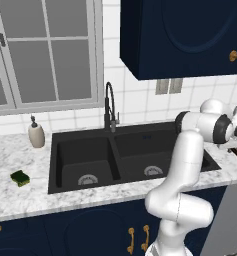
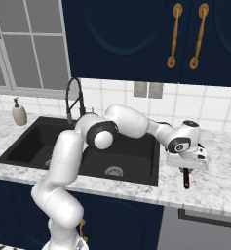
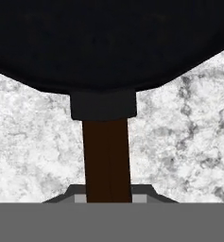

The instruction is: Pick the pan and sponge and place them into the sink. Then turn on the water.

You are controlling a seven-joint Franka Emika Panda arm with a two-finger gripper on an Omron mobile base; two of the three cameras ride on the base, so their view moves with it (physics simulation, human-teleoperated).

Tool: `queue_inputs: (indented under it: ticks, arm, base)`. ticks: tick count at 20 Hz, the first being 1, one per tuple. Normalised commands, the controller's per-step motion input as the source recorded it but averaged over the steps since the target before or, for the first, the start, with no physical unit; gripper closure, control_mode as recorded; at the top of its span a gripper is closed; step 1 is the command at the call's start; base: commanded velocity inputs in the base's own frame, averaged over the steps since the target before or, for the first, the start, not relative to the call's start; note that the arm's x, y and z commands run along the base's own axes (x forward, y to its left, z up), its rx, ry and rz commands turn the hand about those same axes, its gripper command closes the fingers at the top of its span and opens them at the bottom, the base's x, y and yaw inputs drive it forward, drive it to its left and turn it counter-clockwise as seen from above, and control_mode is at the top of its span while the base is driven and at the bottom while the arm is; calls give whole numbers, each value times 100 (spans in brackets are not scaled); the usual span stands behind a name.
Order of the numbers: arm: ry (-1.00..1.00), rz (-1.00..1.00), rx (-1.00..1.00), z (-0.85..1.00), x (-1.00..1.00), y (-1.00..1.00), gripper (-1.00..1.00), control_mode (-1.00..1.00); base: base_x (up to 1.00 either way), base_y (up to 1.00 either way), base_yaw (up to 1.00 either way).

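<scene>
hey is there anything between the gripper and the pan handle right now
No, nothing visible. In the hand view the gripper sits right at the pan's brown handle, with only bare marble counter on either side.

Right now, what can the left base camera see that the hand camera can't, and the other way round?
Left base view alone: the sponge lying on the counter left of the sink, the beige soap dispenser, the black faucet and the window.

Hand view alone: the black pan up close, its brown handle running down between the fingers.

Both: the marble counter.
</scene>
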Motion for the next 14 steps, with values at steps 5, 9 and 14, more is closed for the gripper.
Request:
queue_inputs:
  ticks: [5, 9, 14]
  arm:
    - [-17, 39, 0, 0, -3, 86, 100, -100]
    - [-10, 47, 0, 0, 0, 100, 100, -100]
    - [-12, 53, 0, 0, 0, 97, 100, -100]
  base:
    - [0, 0, 0]
    - [0, 0, 0]
    - [0, 0, 0]
